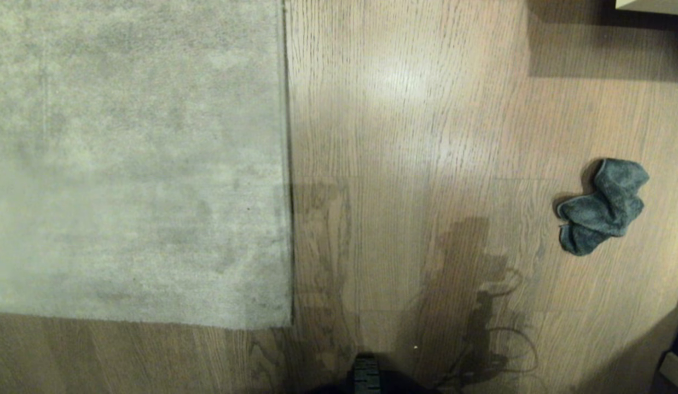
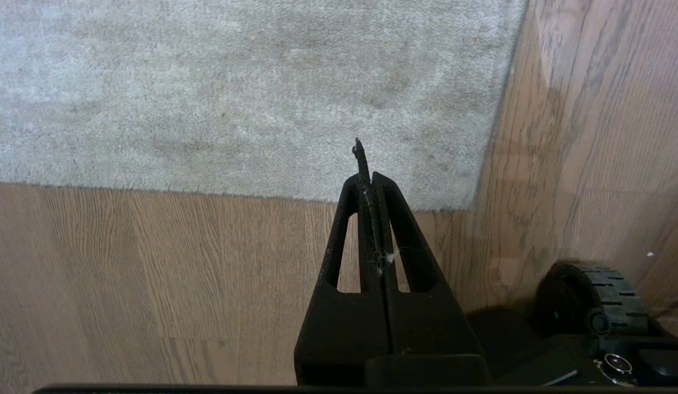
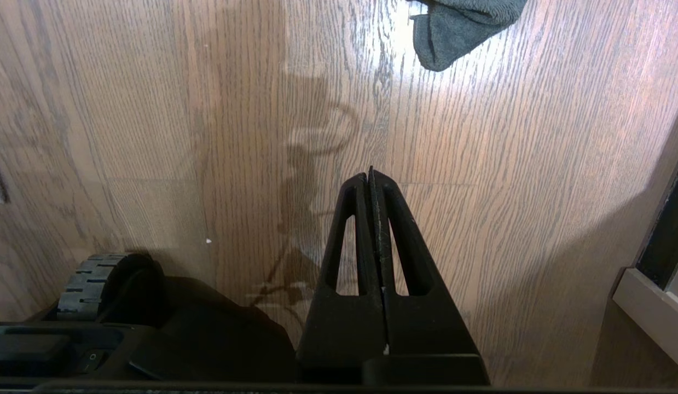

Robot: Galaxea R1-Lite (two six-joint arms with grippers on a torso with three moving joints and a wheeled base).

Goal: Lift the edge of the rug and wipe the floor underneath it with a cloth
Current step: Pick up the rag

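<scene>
The left hand [image 2: 372,178], pinched closed and empty, hangs above the rug edge [image 2: 295,195]; the right hand [image 3: 370,178], equally closed, hovers over bare floor [image 3: 525,180]. Only the head view shows the whole cloth [image 1: 602,206], crumpled well right of the rug, beyond the right hand.
</scene>
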